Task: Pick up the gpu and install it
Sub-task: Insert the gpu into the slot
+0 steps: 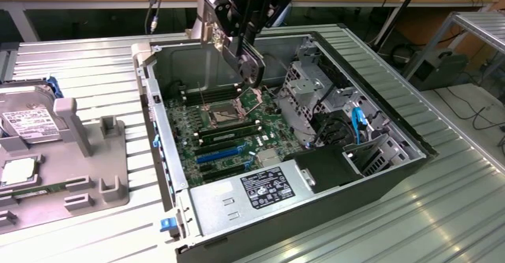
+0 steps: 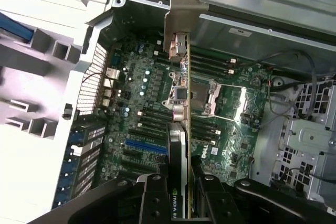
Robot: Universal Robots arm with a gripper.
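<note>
The gpu (image 1: pixel 249 65) is a dark flat card that hangs edge-down above the open computer case (image 1: pixel 162 156), over the motherboard (image 1: pixel 230 120). My gripper (image 1: pixel 240 35) is shut on its upper part. In the wrist view the gpu (image 2: pixel 179 145) runs edge-on between my fingers (image 2: pixel 157 192), with its silver bracket (image 2: pixel 182 9) at the far end near the case's rear wall. It floats over the motherboard (image 2: pixel 136 93), above the row of slots beside the blue slot (image 2: pixel 147 144), touching nothing below.
Inside the case stand a processor socket (image 1: pixel 223 116), a metal drive cage (image 1: pixel 316 91) with cables, and a power supply (image 1: pixel 264 189) with a black label. At the exterior view's left a grey fixture (image 1: pixel 79 156) holds a labelled drive (image 1: pixel 30 123).
</note>
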